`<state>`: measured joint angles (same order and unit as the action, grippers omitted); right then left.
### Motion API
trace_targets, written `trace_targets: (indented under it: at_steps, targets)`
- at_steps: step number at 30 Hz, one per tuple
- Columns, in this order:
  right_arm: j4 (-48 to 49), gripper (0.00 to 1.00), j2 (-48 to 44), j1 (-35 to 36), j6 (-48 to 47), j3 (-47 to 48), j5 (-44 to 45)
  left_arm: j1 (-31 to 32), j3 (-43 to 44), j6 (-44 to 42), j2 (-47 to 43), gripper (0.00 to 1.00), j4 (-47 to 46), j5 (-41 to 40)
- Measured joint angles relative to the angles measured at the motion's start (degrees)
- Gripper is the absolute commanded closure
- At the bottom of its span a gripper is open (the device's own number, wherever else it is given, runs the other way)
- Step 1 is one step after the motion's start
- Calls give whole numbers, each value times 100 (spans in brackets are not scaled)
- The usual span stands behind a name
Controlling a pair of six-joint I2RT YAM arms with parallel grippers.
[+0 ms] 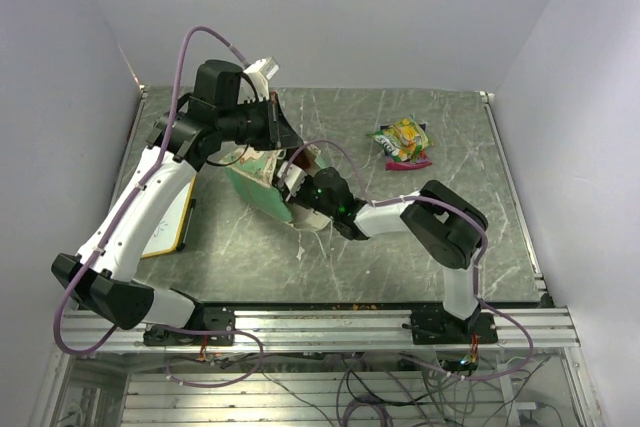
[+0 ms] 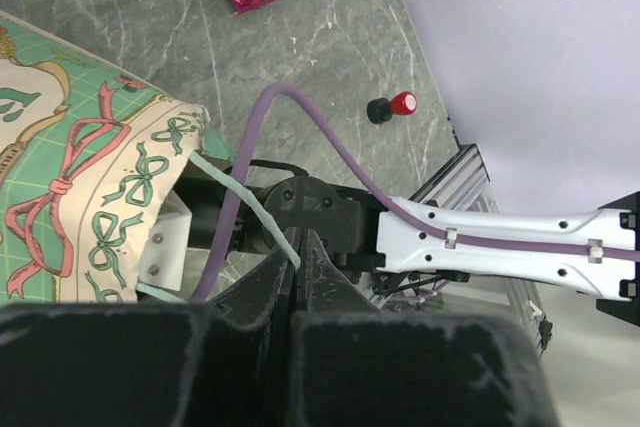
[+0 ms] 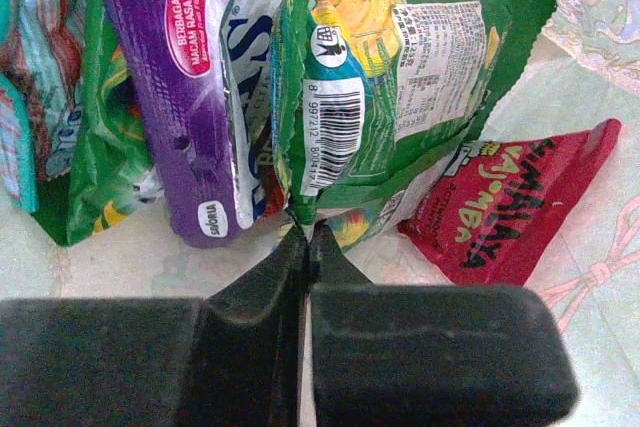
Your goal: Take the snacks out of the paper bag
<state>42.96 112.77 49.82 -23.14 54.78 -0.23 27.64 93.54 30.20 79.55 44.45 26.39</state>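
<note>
The paper bag (image 1: 250,183) is lying on the left-centre of the grey marble-patterned table (image 1: 400,237), with its mouth turning toward the right arm. The left gripper (image 2: 298,265) is reaching down from the far left, and its jaws are pressing together on a thin mint-green strip, which seems to be the bag's cord handle, so it is holding the bag open.

The right gripper (image 3: 305,239) is sitting inside the bag's mouth. Its fingers are closing tight on the crimped bottom edge of a green packet (image 3: 400,77), the one showing a barcode and a yellow back panel. Just left of that packet, and partly overlapping it, a purple packet (image 3: 165,77) is standing on end. A red packet (image 3: 520,207) is lying to the right on the bag's pale printed lining. More packets are crowding in at the far left of the wrist view, too cropped to name.

Two snacks are already lying outside, well apart from the bag on the far right of the table: a yellow-green packet (image 1: 402,134) resting on a pink-purple packet (image 1: 410,160). A wood-framed whiteboard (image 1: 172,219) is lying at the table's left edge beneath the left arm. A small red-topped button (image 2: 392,107) is standing on the table near the right edge.
</note>
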Motion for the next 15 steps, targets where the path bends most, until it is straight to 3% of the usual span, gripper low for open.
trace_targets:
  at_steps: [15]
  targets:
    - [-688,100,-1261,-63,472,-573,-756,0,-291,-35,-87,93,-225,-103]
